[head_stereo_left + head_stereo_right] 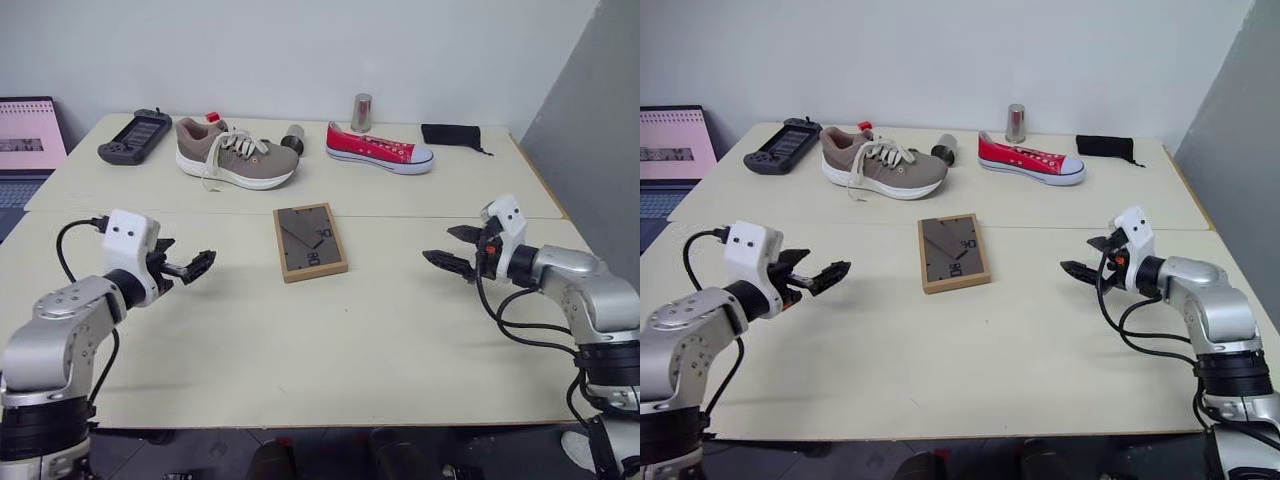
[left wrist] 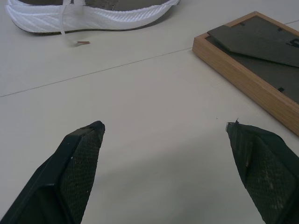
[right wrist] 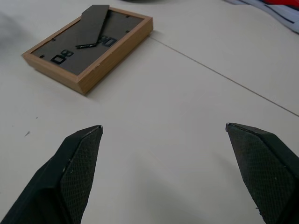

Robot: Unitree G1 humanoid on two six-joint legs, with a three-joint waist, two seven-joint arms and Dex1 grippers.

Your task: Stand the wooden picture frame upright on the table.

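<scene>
The wooden picture frame point(image 1: 310, 241) lies flat, face down, in the middle of the cream table point(image 1: 300, 350), its dark back panel and easel stand facing up. It also shows in the left wrist view point(image 2: 254, 60) and the right wrist view point(image 3: 88, 44). My left gripper point(image 1: 193, 266) hovers open to the frame's left, well apart from it, pointing toward it. My right gripper point(image 1: 452, 248) hovers open to the frame's right, also apart, with nothing between its fingers point(image 3: 77, 172).
Along the table's far side sit a black handheld console point(image 1: 135, 137), a tan sneaker point(image 1: 235, 154), a small dark cylinder point(image 1: 293, 138), a red sneaker point(image 1: 378, 148), a metal cup point(image 1: 361, 112) and a black pouch point(image 1: 452, 135). A laptop point(image 1: 25, 140) stands at far left. A seam point(image 1: 420, 216) crosses the tabletop.
</scene>
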